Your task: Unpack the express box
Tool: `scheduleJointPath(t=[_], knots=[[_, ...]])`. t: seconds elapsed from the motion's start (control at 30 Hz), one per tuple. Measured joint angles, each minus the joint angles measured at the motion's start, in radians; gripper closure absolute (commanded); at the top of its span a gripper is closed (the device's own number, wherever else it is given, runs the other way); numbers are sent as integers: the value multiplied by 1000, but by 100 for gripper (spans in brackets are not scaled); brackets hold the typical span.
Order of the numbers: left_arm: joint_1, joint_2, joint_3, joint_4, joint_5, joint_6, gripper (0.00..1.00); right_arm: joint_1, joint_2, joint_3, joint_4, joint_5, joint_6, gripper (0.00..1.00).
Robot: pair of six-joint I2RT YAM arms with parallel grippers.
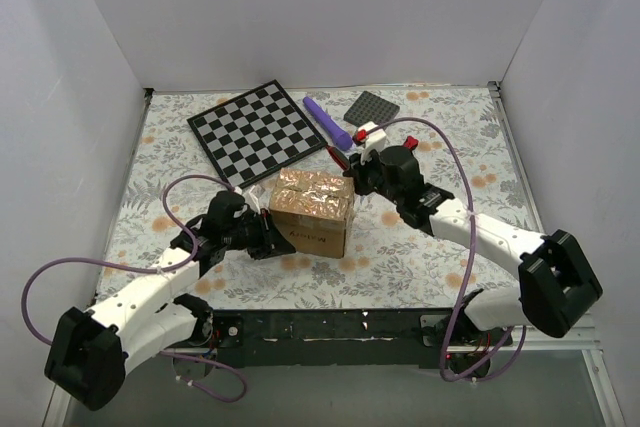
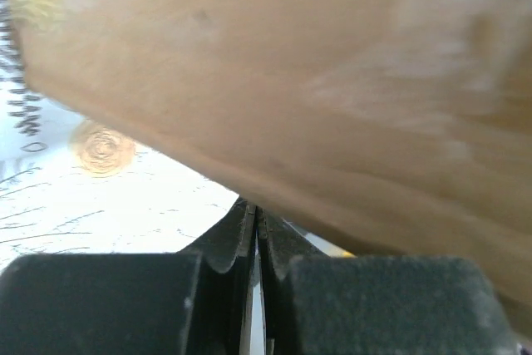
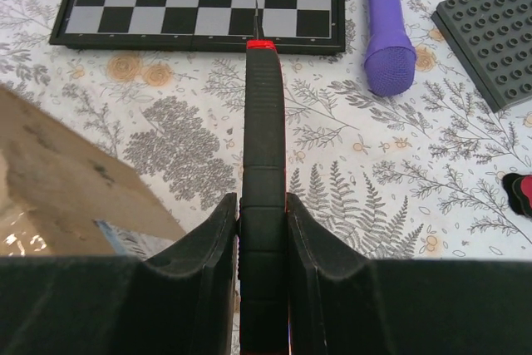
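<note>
The express box (image 1: 312, 209), a brown carton with glossy tape on top, stands mid-table. It fills the upper part of the left wrist view (image 2: 316, 81), and one corner shows in the right wrist view (image 3: 58, 180). My left gripper (image 1: 258, 235) is shut and empty, low against the box's left side, with its tips (image 2: 253, 215) under the box's lower edge. My right gripper (image 1: 362, 175) is just right of the box's far corner. It is shut (image 3: 263, 205) on a black utility knife (image 3: 263, 122) with a red tip and a thin blade that points toward the checkerboard.
A checkerboard (image 1: 255, 132) lies at the back left. A purple toy microphone (image 1: 327, 121) and a dark grey studded plate (image 1: 373, 107) lie behind the box. A small red-and-white piece (image 1: 368, 133) sits by the right wrist. White walls enclose the table.
</note>
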Motion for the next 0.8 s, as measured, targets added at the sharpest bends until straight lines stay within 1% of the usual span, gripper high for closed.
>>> scheduleJointPath(t=[0.17, 0.4, 0.53, 0.63, 0.8], knots=[[0, 58, 0, -21, -117, -3, 100, 47, -93, -71, -13, 5, 1, 99], [0, 146, 6, 55, -238, -16, 100, 161, -161, -121, -35, 43, 30, 99], [0, 248, 33, 105, -288, -3, 100, 220, -162, -124, -39, 99, 64, 99], [6, 306, 46, 166, -314, 4, 99, 254, -161, -132, -30, 174, 93, 99], [25, 402, 91, 225, -337, 23, 94, 267, -150, -140, -13, 272, 131, 99]])
